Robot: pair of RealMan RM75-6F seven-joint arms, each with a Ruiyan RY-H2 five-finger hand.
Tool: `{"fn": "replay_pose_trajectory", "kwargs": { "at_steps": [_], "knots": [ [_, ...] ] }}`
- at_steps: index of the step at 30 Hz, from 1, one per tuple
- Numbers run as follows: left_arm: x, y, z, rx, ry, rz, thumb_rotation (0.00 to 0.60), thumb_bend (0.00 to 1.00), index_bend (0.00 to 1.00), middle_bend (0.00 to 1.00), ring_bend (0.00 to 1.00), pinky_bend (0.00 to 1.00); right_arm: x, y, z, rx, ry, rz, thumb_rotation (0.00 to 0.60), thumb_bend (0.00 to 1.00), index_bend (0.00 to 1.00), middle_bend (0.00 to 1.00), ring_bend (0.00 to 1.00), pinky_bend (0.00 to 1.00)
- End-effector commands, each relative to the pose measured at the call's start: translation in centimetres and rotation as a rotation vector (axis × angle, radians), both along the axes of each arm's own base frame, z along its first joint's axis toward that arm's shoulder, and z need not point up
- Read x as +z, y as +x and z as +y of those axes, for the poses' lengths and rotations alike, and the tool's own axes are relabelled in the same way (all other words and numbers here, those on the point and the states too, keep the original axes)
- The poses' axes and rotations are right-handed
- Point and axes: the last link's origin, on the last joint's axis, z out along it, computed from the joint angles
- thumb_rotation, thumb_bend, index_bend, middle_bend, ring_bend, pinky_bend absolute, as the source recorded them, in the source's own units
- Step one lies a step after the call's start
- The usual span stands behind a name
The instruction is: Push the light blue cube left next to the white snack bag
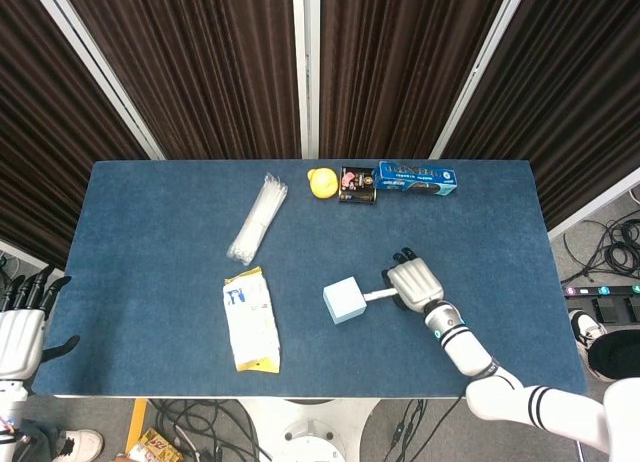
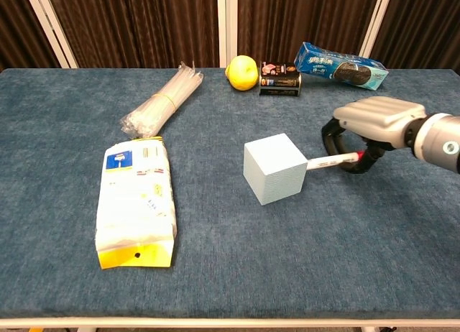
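The light blue cube [image 1: 345,301] [image 2: 276,168] stands on the blue table, right of the white snack bag [image 1: 250,319] [image 2: 136,202], with a gap of bare cloth between them. My right hand [image 1: 412,285] [image 2: 368,128] is at the cube's right side; its fingers curl in, holding a white stick whose tip touches the cube's right face. My left hand [image 1: 22,327] hangs off the table's left edge with fingers apart and nothing in it; the chest view does not show it.
A clear bundle of plastic sticks [image 1: 256,218] [image 2: 162,98] lies behind the bag. At the far edge sit a yellow lemon [image 1: 321,183] [image 2: 242,72], a small dark can [image 1: 357,185] [image 2: 279,79] and a blue cookie box [image 1: 418,178] [image 2: 340,65].
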Motion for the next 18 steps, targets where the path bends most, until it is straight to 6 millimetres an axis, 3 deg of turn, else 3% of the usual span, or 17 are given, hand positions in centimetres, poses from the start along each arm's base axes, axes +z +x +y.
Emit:
{"fn": "replay_pose_trajectory", "kwargs": {
  "at_steps": [1,18],
  "knots": [
    [0.0,0.1,0.0,-0.001,-0.001,0.002,0.600,0.05,0.22,0.15,0.12,0.10,-1.0,1.4,0.1,0.015,0.030,-0.014,0.600,0.48,0.64,0.57,0.17,0.13],
    [0.4,0.0,-0.5,0.007,0.012,0.007,0.600,0.05,0.22,0.15,0.12,0.10,-5.7,8.6,0.2,0.077,0.114,-0.055,0.600,0.48,0.64,0.58,0.18,0.13]
  ]
}}
